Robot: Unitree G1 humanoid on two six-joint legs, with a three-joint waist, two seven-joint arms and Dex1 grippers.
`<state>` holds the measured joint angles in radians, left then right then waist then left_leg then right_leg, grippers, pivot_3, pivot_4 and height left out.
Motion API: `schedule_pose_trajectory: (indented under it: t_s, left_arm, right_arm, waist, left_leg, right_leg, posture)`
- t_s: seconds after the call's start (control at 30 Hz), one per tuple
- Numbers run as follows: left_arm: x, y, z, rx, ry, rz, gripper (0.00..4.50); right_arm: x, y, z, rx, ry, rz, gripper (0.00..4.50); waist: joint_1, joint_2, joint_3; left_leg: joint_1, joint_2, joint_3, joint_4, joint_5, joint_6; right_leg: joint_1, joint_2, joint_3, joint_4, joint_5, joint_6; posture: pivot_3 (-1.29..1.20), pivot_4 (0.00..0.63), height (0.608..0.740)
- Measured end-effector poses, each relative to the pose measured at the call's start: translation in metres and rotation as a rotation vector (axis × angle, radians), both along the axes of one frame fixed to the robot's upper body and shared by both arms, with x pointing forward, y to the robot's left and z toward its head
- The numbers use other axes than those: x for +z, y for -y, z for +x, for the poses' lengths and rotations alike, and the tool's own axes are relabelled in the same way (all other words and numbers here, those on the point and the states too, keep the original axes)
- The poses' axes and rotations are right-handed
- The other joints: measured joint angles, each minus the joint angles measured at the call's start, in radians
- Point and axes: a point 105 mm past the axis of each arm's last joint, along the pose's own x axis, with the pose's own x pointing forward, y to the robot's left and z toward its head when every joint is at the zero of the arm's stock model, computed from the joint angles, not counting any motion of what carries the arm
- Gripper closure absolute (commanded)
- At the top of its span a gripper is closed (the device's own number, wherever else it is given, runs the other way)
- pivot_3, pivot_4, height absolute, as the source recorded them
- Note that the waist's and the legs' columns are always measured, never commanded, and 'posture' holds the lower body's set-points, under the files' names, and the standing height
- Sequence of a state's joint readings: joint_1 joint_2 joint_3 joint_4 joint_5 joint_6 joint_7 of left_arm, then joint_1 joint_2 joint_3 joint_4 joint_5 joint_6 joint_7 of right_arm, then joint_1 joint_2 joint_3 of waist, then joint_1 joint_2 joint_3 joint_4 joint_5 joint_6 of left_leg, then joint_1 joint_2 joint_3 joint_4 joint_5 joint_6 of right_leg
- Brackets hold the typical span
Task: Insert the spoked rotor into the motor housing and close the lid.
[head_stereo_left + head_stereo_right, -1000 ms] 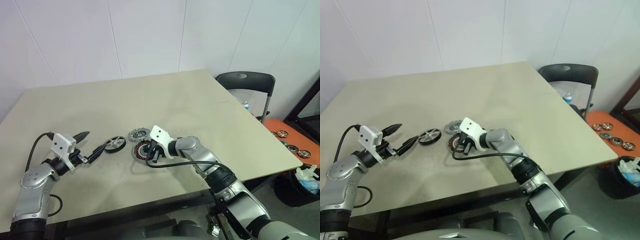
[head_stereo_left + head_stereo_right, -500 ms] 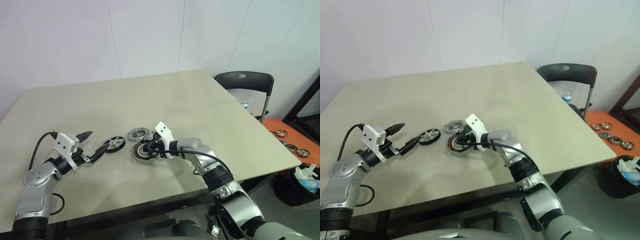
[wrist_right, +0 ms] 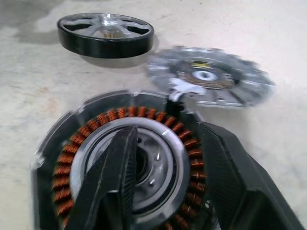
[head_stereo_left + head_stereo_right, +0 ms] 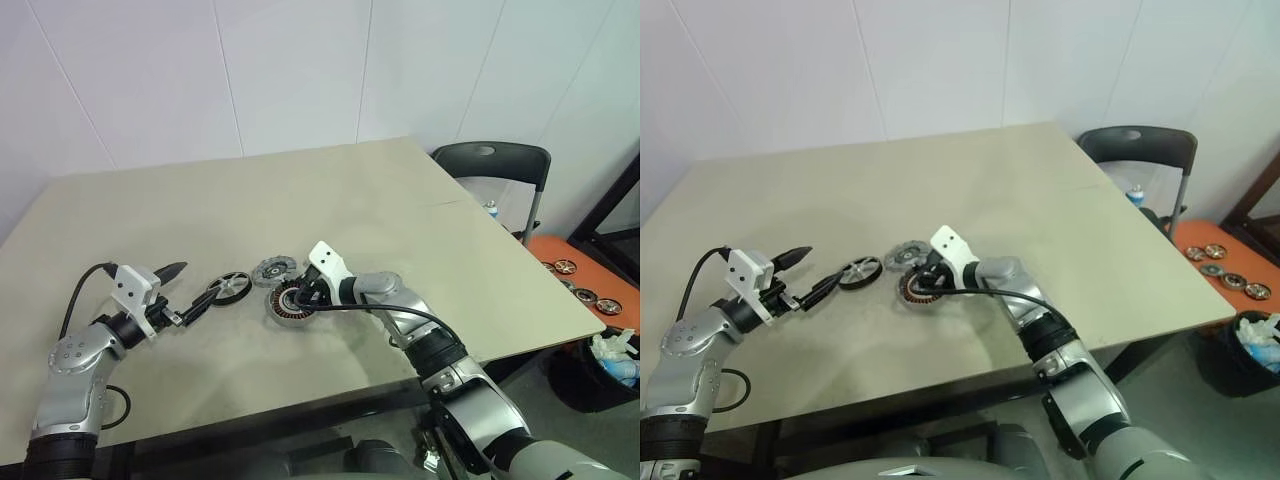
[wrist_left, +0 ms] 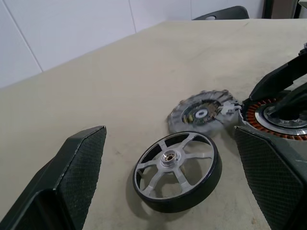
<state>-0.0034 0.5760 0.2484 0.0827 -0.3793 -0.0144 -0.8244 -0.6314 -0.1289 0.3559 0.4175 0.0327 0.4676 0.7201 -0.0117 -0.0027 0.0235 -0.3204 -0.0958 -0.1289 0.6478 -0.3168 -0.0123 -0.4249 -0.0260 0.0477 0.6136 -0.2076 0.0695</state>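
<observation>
"Where were the three parts when you looked?"

"All lay flat near the middle of the beige table, close together. The motor housing, with its ring of copper windings around a dark centre, sat nearest the robot. The lid, a silver-grey disc with a notched edge, lay just beyond it, so close that the two edges seemed to touch, though I could not be sure. The spoked rotor, black-rimmed with silvery spokes and a small hub, lay to the robot's left of both, near them but apart."

"And the right gripper?"

"The right gripper was down on the housing, angled in from the robot's right. Its two black fingers stood parted: one finger sat over the dark centre and the inner ring, the other over the windings at the rim. They straddled part of the windings, yet I could not tell whether they pinched anything. The housing rested flat on the table."

"The left one?"

"The left gripper hung just above the table on the robot's left, pointing level towards the rotor. Its fingers were spread wide, with nothing between them. The tip of the nearer finger reached close to the rotor's rim, and from its wrist the rotor showed between the two fingers, untouched."

"Anything else about?"

"A dark chair stood by the table's far right corner."
</observation>
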Motion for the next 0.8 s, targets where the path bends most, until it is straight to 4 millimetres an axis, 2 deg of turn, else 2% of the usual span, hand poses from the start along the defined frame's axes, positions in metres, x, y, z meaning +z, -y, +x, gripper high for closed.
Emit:
schedule_pose_trajectory:
  t_s: [0.13,0.23,0.53,0.7,0.8]
  left_arm:
    - [0.0,0.0,0.0,0.0,0.0,0.0,0.0]
    - [0.0,0.0,0.0,0.0,0.0,0.0,0.0]
    - [-0.001,0.001,0.0,-0.002,-0.003,0.002,0.0]
    - [-0.001,0.001,0.0,-0.001,-0.004,0.006,0.0]
    - [-0.001,0.002,0.001,-0.005,-0.005,0.008,0.0]
  right_arm:
    - [0.0,-0.002,-0.002,0.028,0.028,-0.02,3.37]
    - [0.001,-0.004,-0.003,0.047,0.052,-0.032,4.42]
    - [0.002,0.006,0.002,0.04,0.101,-0.08,4.47]
    - [0.004,0.006,0.001,0.018,0.039,-0.006,4.47]
    - [0.01,0.001,-0.007,0.055,0.004,0.059,4.47]
  waist:
    - [0.0,0.0,0.0]
    - [0.0,0.0,0.0]
    - [-0.002,0.0,0.0]
    - [-0.001,0.0,0.001]
    - [-0.002,0.0,0.001]
  left_leg:
    - [0.0,0.0,0.0,0.0,0.0,0.0]
    - [0.001,0.0,0.0,0.0,0.0,0.0]
    - [0.0,0.0,0.0,-0.001,0.0,0.0]
    - [-0.001,0.0,0.0,-0.001,0.0,0.0]
    - [-0.001,0.0,0.0,-0.001,0.0,0.0]
  right_leg:
    - [0.0,0.0,0.0,0.0,0.0,0.0]
    - [0.001,0.0,0.0,0.0,0.0,0.0]
    - [0.0,0.0,0.0,0.0,0.0,0.0]
    - [-0.001,0.0,0.0,0.0,0.0,0.0]
    - [-0.002,0.0,0.0,0.0,0.0,0.0]
  posture:
    - [0.0,0.0,0.74]
    - [0.0,0.0,0.74]
    - [0.0,0.0,0.74]
    - [0.0,0.0,0.74]
    - [0.0,0.0,0.74]
